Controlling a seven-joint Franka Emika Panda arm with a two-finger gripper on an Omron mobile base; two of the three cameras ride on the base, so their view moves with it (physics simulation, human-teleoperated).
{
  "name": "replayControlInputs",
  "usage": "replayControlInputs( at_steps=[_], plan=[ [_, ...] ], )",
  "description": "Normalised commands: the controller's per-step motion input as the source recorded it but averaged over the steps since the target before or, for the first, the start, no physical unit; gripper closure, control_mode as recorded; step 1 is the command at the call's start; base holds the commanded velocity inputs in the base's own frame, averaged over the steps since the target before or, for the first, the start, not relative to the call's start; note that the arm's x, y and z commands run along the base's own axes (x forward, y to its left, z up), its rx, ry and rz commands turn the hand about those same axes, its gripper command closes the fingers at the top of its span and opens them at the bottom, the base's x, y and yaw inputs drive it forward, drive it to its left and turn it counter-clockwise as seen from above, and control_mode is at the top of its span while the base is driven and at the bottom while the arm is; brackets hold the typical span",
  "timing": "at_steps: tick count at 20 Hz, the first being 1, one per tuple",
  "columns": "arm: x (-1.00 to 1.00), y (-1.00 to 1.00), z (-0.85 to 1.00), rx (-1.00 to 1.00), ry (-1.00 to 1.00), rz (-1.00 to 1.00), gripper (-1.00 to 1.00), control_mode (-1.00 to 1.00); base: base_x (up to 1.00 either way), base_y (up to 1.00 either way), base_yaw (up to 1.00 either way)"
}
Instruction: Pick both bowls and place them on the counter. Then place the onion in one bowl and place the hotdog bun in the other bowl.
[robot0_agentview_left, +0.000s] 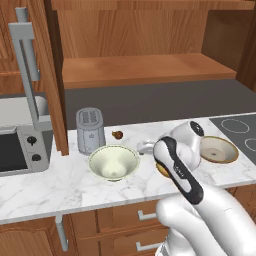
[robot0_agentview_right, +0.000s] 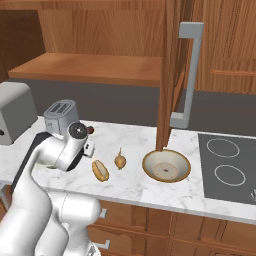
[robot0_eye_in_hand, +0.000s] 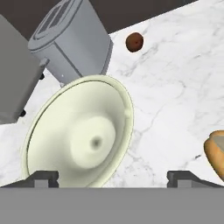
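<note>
Two bowls already sit on the counter (robot0_agentview_left: 60, 185) in the left base view: the cream-white bowl (robot0_agentview_left: 114, 162) by the toaster (robot0_agentview_left: 90, 130), the tan-brown bowl (robot0_agentview_left: 218, 149) near the cooktop (robot0_agentview_left: 239, 129).

In the right base view the onion (robot0_agentview_right: 120, 161) and hotdog bun (robot0_agentview_right: 100, 170) lie just beside each other, left of the tan-brown bowl (robot0_agentview_right: 166, 165). The onion looks light, firm and prone to rolling (pinch across its round belly, not the stem). The bun is probably soft, so a gentle hold across its short width suits it.

In the hand view the gripper (robot0_eye_in_hand: 113, 176) stands spread wide and empty above the cream-white bowl (robot0_eye_in_hand: 81, 135), the bun's end (robot0_eye_in_hand: 215, 153) at the right edge.
</note>
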Motion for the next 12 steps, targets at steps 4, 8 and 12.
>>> replayControlInputs(
  at_steps=[4, 8, 12],
  plan=[
    [-0.39, -0.41, 0.46, -0.16, -0.04, 0.0, -1.0, -1.0, 0.0, 0.0, 0.0],
    [-0.33, -0.42, 0.17, -0.18, 0.01, 0.0, -1.0, -1.0, 0.0, 0.0, 0.0],
    [-0.3, -0.44, 0.09, -0.18, 0.09, 0.0, -1.0, -1.0, 0.0, 0.0, 0.0]
  ],
)
